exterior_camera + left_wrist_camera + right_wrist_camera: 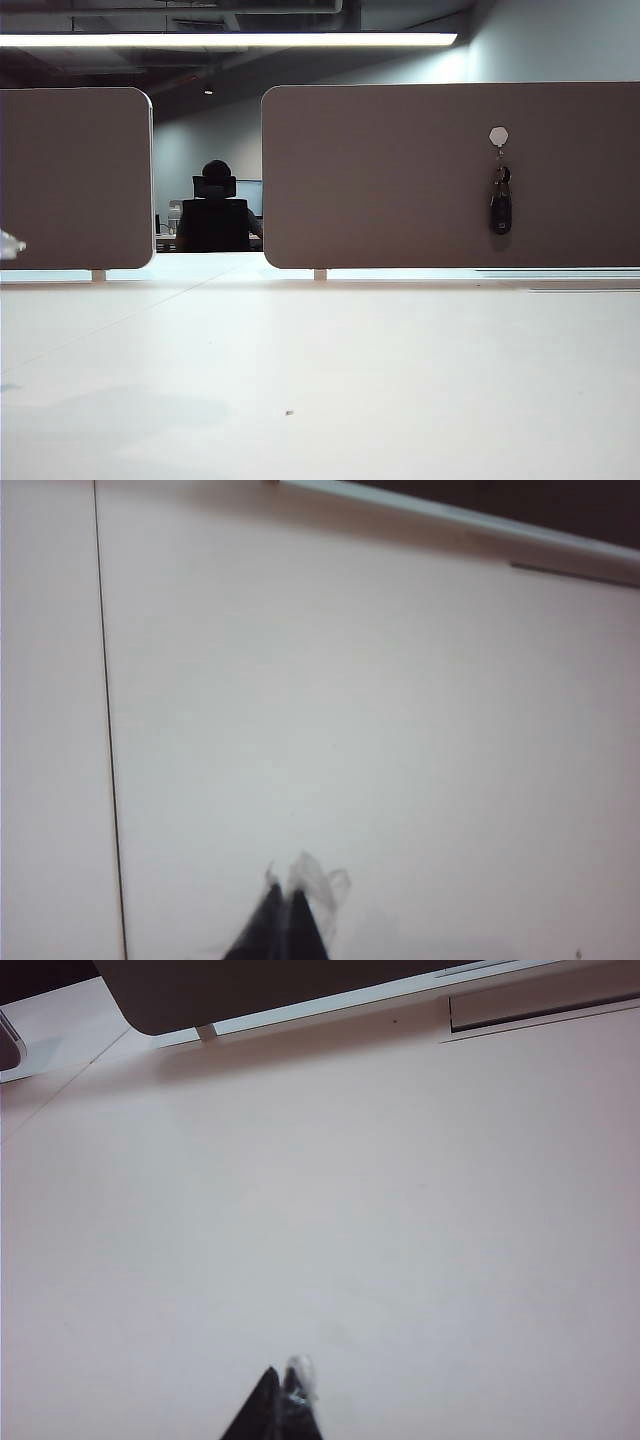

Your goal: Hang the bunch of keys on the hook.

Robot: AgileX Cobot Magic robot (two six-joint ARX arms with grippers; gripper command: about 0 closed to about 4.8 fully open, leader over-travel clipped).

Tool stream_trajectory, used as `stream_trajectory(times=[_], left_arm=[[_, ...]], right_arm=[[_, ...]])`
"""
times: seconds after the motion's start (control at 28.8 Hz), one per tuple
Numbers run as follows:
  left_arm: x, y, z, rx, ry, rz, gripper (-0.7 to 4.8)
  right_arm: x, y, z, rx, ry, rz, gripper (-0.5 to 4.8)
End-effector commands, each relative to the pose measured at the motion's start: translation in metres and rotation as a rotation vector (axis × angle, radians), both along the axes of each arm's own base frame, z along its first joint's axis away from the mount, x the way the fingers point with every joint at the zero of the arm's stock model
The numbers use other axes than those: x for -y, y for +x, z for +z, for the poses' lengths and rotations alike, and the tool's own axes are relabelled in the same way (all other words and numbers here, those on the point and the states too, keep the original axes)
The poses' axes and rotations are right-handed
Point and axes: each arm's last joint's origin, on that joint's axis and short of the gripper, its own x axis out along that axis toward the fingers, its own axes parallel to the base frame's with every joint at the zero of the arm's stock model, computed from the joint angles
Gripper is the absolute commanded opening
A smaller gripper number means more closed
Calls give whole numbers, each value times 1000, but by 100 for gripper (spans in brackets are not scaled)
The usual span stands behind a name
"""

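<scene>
Hanging: one bunch of keys (500, 203), one hook (498, 135)

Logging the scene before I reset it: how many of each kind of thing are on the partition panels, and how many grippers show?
Partition panels: 2, left panel and right panel
Hook: 1, on the right panel
Bunch of keys: 1, hanging from the hook
Grippers: 2, left gripper and right gripper, both shut, empty, over the table
Total: 6

A white worktop (320, 380) carries two grey partition panels (450, 175) side by side. Through the gap between them, a seated person (216, 210) faces a monitor (248, 197).
</scene>
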Motion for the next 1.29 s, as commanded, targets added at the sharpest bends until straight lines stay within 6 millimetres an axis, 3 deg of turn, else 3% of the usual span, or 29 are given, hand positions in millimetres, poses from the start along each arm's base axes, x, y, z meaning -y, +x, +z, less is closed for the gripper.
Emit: stream_trajectory(times=[0.03,0.52,1.29], left_arm=[[-7,1,2,23,-24,28,-5],[-45,9,5,68,-29,428,-5],[-48,9,5,68,-29,456,-5]], right_arm=[[0,0,-1,0,7,4,-8],[0,0,-1,8,7,2,-8],[0,-1,6,91,6,1,-8]])
